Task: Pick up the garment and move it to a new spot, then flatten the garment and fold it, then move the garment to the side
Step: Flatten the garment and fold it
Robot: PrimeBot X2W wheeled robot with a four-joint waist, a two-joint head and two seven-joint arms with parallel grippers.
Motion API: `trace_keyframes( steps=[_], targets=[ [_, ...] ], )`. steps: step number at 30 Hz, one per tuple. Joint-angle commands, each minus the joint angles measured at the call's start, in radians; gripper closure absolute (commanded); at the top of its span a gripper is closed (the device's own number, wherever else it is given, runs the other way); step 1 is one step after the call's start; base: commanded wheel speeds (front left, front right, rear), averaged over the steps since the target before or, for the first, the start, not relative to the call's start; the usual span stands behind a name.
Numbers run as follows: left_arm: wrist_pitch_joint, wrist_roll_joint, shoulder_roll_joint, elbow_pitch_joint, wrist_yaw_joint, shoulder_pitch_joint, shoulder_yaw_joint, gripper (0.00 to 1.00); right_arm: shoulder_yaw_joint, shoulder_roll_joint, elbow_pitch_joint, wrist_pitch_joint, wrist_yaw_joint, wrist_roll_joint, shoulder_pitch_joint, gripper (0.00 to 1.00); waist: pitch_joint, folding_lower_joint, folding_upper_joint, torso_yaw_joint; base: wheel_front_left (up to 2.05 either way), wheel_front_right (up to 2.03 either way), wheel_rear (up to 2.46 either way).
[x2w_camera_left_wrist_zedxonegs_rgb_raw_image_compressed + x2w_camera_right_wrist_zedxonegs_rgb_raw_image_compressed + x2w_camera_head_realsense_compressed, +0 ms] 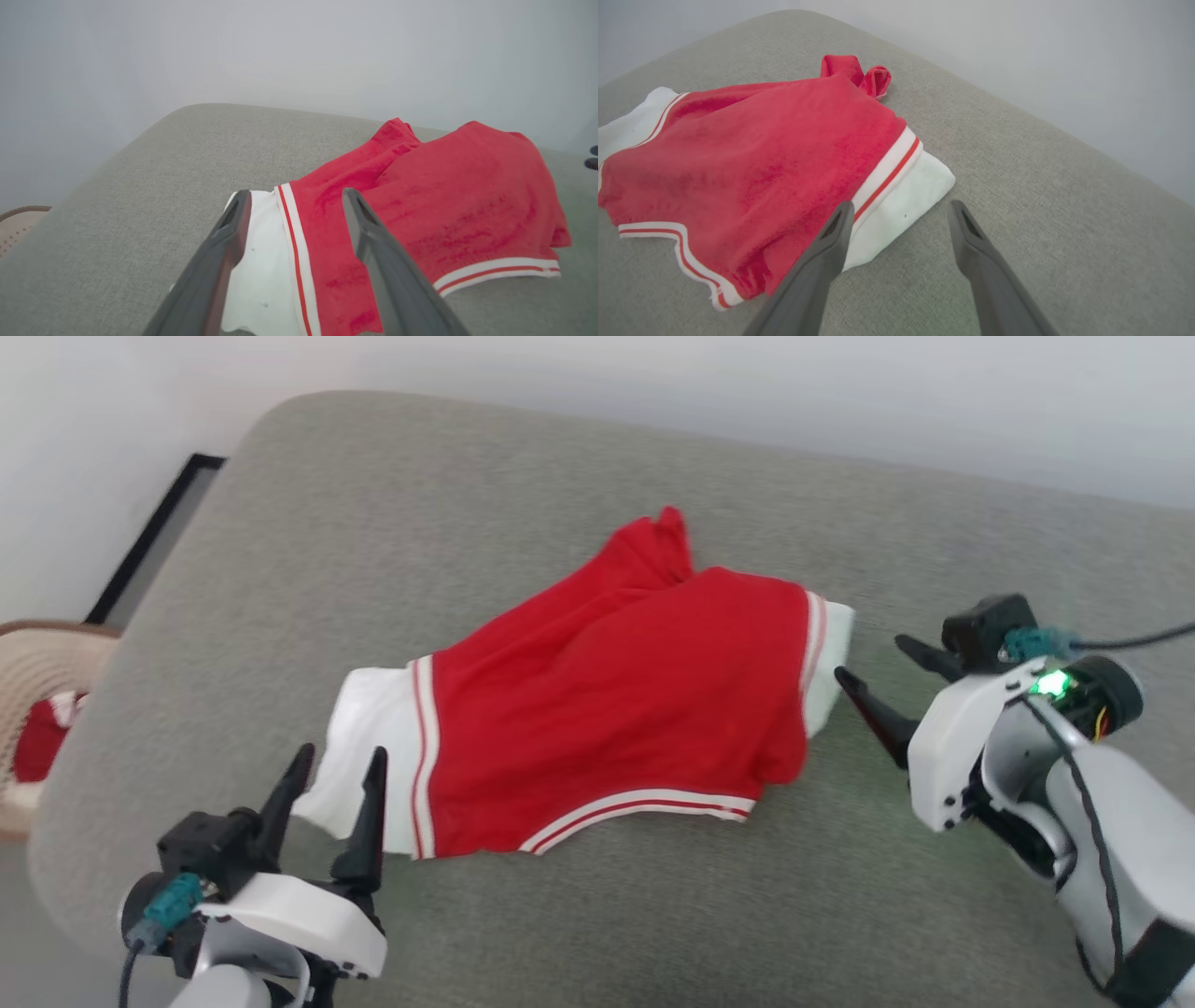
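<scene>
The garment (607, 709) looks rumpled on the cushion (467, 504). The left gripper (336, 789) and right gripper (870, 658) gape empty beside it. Flattening, folding and moving it aside seemingly remain.

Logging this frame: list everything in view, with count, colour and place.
garment: one, bright red with white sleeve ends and striped trim, lying rumpled in the middle of the cushion
cushion: one, grey-green fabric, under the garment
basket: one, beige and perforated, at the head view's left edge, beside the cushion
small cloth: one, red and white, inside the basket
dark frame: one, black, against the wall past the cushion's left corner
wall: one, pale grey, behind the cushion
left gripper: one, dark fingers, open, at the garment's left white sleeve end
right gripper: one, dark fingers, open, just beside the right white sleeve end
</scene>
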Motion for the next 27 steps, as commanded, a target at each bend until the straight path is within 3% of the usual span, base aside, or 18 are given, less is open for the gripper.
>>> trace_keyframes(
  steps=[1,12,15,24,25,27],
  targets=[
    [-0.014,0.022,-0.020,-0.002,-0.012,0.017,-0.001,0.00,0.023,-0.013,0.036,0.026,-0.001,0.019,-0.044,0.00,0.000,0.0000,0.0000,0.054,0.00,0.00,0.00],
    [-0.022,0.077,-0.108,-0.005,-0.065,0.040,0.033,0.00,0.068,-0.075,0.242,0.135,-0.001,0.080,-0.163,0.00,0.024,0.0000,0.0000,0.170,0.00,0.00,0.00],
    [-0.022,0.109,-0.148,-0.016,-0.098,0.038,0.052,0.00,0.081,-0.087,0.306,0.184,-0.001,0.120,-0.188,0.00,0.038,0.0000,0.0000,0.201,0.00,0.00,0.00],
    [-0.022,0.184,-0.254,-0.022,-0.171,0.062,0.139,0.00,0.115,-0.042,0.479,0.269,-0.001,0.194,-0.216,0.00,0.070,0.0000,0.0000,0.241,0.00,0.00,0.00],
    [-0.022,0.193,-0.265,-0.020,-0.181,0.063,0.152,0.00,0.114,-0.032,0.501,0.273,-0.001,0.205,-0.218,0.16,0.073,0.0000,0.0000,0.243,0.00,0.00,0.00],
    [-0.022,0.213,-0.285,-0.014,-0.198,0.066,0.171,0.00,0.130,-0.020,0.524,0.275,-0.001,0.217,-0.225,1.00,0.075,0.0000,0.0000,0.244,0.00,0.00,0.00]
  ],
)
